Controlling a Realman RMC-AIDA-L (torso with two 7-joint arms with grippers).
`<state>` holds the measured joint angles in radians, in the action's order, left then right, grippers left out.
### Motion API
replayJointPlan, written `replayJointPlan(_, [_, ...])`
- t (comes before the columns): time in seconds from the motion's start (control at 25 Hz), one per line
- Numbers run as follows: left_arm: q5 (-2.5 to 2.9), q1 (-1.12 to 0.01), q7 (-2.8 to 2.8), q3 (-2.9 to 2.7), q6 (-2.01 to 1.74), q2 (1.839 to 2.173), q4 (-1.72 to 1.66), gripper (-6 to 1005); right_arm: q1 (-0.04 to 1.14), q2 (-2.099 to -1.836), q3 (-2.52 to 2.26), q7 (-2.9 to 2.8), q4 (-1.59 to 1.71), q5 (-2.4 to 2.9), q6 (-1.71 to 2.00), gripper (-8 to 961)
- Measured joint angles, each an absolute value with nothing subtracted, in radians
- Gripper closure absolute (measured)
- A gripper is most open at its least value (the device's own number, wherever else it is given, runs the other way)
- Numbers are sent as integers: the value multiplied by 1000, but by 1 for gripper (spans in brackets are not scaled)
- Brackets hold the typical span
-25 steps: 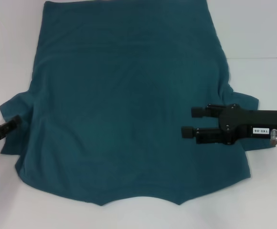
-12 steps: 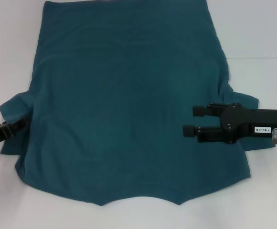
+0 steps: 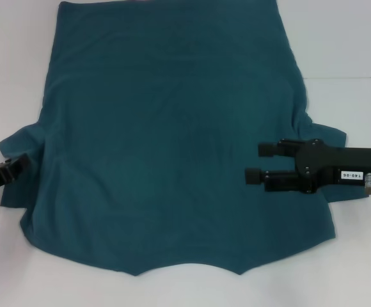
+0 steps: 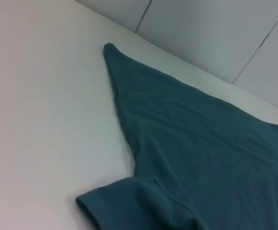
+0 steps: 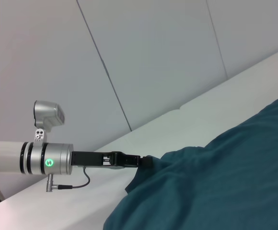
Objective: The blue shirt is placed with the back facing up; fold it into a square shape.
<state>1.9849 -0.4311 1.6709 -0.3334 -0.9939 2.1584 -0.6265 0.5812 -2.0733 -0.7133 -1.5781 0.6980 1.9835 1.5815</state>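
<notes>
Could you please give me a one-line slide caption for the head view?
Dark teal-blue fabric T-shirt lying flat, the left gripper at its sleeve, the open right gripper above it.

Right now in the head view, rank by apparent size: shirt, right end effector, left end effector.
1. blue shirt, fills most of the view.
2. right end effector, over the shirt's right side, fingers apart.
3. left end effector, at the left sleeve; mostly cut off by the frame edge, so its true size is unsure.
</notes>
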Motion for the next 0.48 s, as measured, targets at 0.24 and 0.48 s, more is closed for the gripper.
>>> replayJointPlan(0.24, [1985,-431,1671,-335,-994,2157,-629,668,580,-2074,-713,-1575,698,1978,1584,59])
replayJointPlan(0.48, [1985,-431,1669,-332,-989,2155,-633,943,580,-2074,-713,-1573,690,1977,1586,59])
